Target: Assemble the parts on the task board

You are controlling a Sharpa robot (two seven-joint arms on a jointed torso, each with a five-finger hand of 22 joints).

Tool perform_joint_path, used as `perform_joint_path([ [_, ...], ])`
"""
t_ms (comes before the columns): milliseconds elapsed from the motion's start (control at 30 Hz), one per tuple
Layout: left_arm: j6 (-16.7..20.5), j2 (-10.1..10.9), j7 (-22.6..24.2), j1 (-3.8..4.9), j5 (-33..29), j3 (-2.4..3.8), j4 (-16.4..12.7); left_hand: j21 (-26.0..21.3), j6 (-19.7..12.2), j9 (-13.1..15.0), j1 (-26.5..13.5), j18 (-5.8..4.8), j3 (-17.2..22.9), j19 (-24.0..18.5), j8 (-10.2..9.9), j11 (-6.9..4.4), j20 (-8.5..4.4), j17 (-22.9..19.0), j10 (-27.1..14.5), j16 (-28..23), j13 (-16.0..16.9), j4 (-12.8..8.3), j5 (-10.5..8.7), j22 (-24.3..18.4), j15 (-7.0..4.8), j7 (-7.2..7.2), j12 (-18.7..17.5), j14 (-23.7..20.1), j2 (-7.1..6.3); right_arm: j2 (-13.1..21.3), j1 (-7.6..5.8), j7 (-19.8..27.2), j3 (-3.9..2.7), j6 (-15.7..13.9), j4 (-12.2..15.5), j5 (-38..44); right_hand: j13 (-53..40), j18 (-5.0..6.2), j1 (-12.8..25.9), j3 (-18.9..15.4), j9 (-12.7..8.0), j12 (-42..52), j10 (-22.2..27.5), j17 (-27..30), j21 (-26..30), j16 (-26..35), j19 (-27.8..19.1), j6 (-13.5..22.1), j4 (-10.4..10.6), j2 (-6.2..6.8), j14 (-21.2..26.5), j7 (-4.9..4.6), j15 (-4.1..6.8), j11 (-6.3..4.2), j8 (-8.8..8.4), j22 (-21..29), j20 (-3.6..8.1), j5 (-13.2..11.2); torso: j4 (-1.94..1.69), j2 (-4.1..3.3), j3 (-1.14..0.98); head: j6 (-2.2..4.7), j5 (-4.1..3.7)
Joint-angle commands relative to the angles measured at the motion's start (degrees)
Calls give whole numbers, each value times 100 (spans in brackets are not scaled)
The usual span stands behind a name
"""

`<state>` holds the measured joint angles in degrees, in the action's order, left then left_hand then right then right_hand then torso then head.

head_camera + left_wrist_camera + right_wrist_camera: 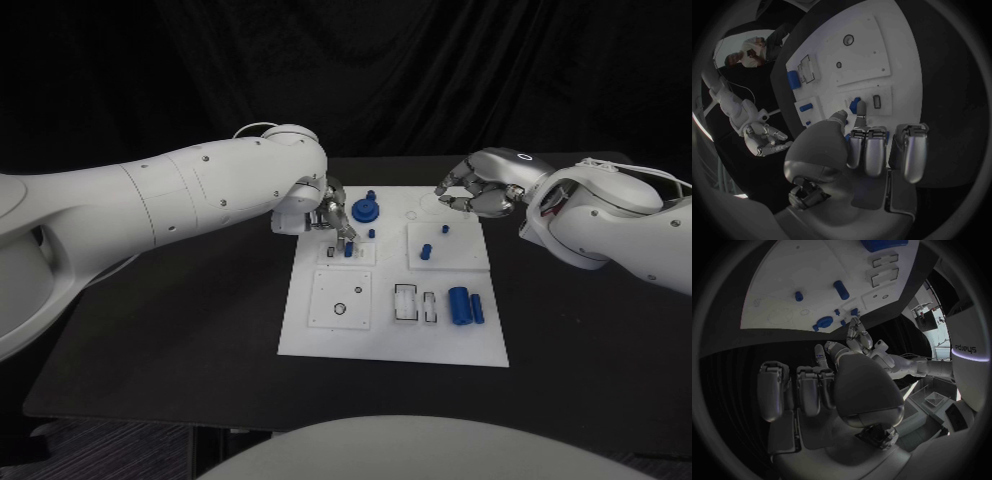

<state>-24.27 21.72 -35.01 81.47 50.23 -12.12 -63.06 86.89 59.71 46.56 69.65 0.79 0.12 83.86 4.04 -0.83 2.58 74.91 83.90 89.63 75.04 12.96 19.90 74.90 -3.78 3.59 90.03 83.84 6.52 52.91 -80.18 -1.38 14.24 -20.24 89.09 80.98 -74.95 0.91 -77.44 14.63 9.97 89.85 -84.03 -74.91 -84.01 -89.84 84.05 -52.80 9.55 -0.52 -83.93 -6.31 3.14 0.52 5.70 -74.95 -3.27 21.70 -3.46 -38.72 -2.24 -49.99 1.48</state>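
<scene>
The white task board (378, 335) lies mid-table. My left hand (329, 212) reaches down over its far left part, and its thumb and a fingertip (861, 119) hover over a small blue part (854, 105) standing on a small raised plate (351, 254) beside a rectangular slot (877, 101). A round blue knob part (368, 209) and a short blue peg (372, 233) stand just beside that hand. My right hand (483, 190) hovers at the board's far right corner, fingers curled in, with nothing visible in them. The left hand (857, 337) also shows in the right wrist view, over the board (786, 285).
A second raised plate (464, 258) carries two small blue pieces (428, 252). Two blue cylinders (467, 306) lie side by side near the board's right edge, next to white rectangular sockets (408, 300). A round hole (339, 308) sits in the near left plate. Black table (173, 340) surrounds the board.
</scene>
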Motion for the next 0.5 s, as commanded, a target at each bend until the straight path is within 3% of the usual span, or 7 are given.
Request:
perform_joint_path([
  [33,-24,-29,42,-24,-38,4,12,-6,32,-10,53,10,47,431,-18,14,23,1509,610,37,1496,-21,38,1355,18,-9,-3,616,12,-2,14,-70,-4,21,5,9,-1505,73,14,46,-7,15,-597,-1509,11,-16,258,-48,2,3,-607,-4,-47,38,-20,-1289,-38,38,-3,-2,-2,-1,0],
  [500,-8,-86,37,-63,-38,4,85,-17,62,-66,84,13,241,426,-3,4,16,1509,610,37,1496,-129,111,1353,10,-21,-3,616,-6,13,15,-76,-4,58,22,9,-1505,75,21,61,-7,15,-597,-1509,19,-16,254,-55,-6,4,-607,-4,-47,39,-19,-1286,-39,44,-7,-1,4,-1,-7],
])
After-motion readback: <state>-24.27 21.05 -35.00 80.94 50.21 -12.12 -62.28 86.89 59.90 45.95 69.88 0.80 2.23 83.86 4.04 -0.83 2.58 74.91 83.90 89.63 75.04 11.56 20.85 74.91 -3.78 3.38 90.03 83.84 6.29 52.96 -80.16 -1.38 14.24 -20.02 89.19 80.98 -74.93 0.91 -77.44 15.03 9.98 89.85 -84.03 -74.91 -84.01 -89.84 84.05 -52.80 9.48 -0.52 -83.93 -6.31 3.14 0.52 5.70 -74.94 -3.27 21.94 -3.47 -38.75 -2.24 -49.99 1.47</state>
